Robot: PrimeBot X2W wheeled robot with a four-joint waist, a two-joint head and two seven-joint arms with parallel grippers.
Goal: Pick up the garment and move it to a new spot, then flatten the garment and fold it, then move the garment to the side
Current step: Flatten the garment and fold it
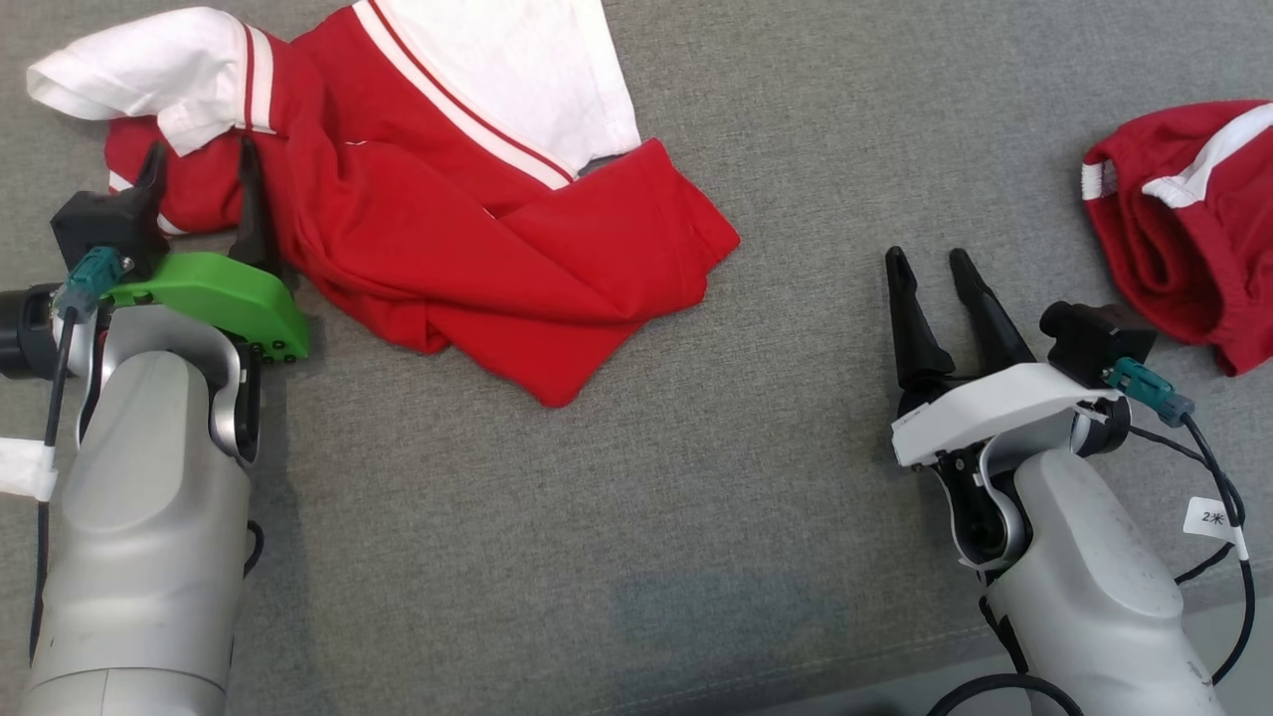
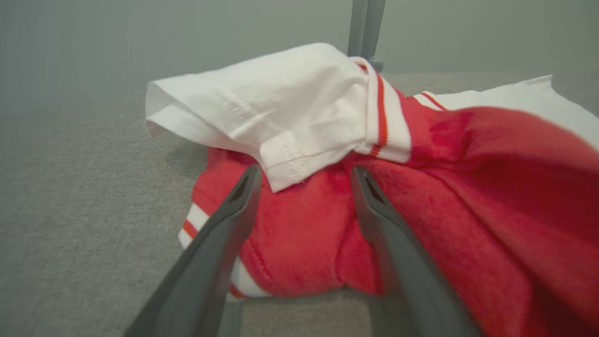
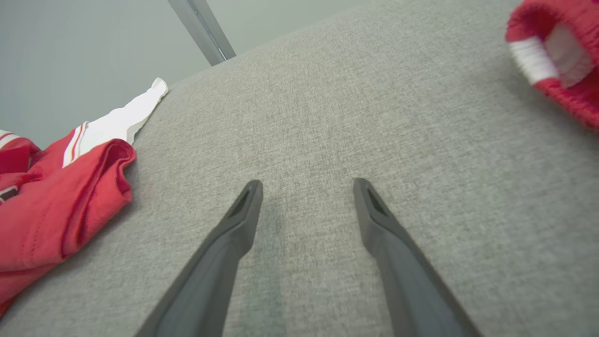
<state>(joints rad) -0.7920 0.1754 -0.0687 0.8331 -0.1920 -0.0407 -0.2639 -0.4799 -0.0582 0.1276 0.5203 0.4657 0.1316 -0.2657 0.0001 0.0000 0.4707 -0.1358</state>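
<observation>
1. jaws on both grippers stood open, holding nothing.
2. the red and white garment (image 1: 467,229) lay crumpled on the grey cloth surface (image 1: 696,517).
3. the left gripper (image 1: 199,159) sat at the garment's left end, fingers straddling a red fold below the white sleeve (image 1: 149,80).
4. the right gripper (image 1: 930,261) hung well to the garment's right, apart from it.
5. a second red piece (image 1: 1183,229) lay farther right of the garment.

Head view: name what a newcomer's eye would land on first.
A crumpled red-and-white shirt at the upper left, bright against the grey fabric surface. The open left gripper points into its left end, below the white sleeve. A smaller red garment with white stripes lies at the right edge, beyond the open right gripper.
</observation>
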